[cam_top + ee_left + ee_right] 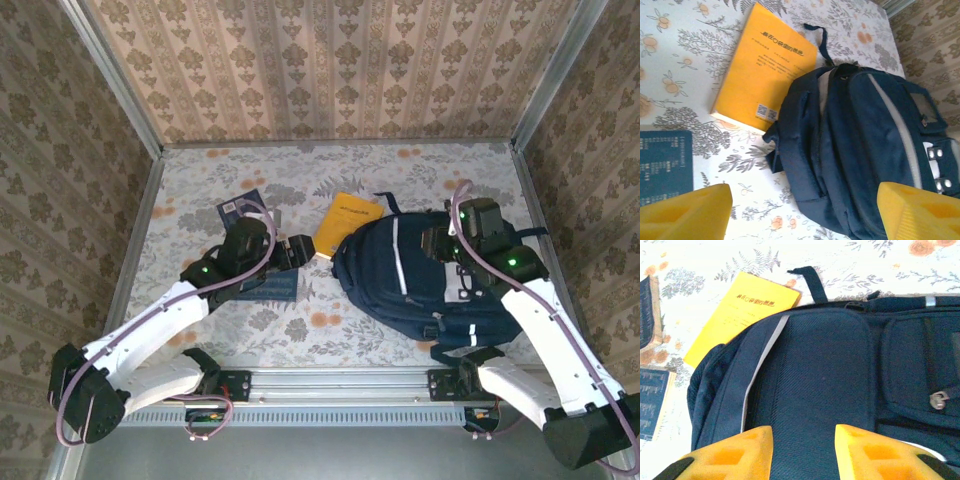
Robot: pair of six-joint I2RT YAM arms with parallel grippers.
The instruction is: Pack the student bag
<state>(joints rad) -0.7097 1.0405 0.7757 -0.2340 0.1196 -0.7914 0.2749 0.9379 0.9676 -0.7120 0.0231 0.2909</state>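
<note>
- Two blue books, flat and rectangular, lie at the left, probably waiting to be packed.
- Left gripper hangs over them, fingers spread wide, holding nothing.
- Yellow book, smooth-covered, lies flat with one corner against the bag.
- Student bag, soft navy woven fabric, lies right of centre.
- Right gripper hovers over its padded panel, fingers slightly parted and empty.
</note>
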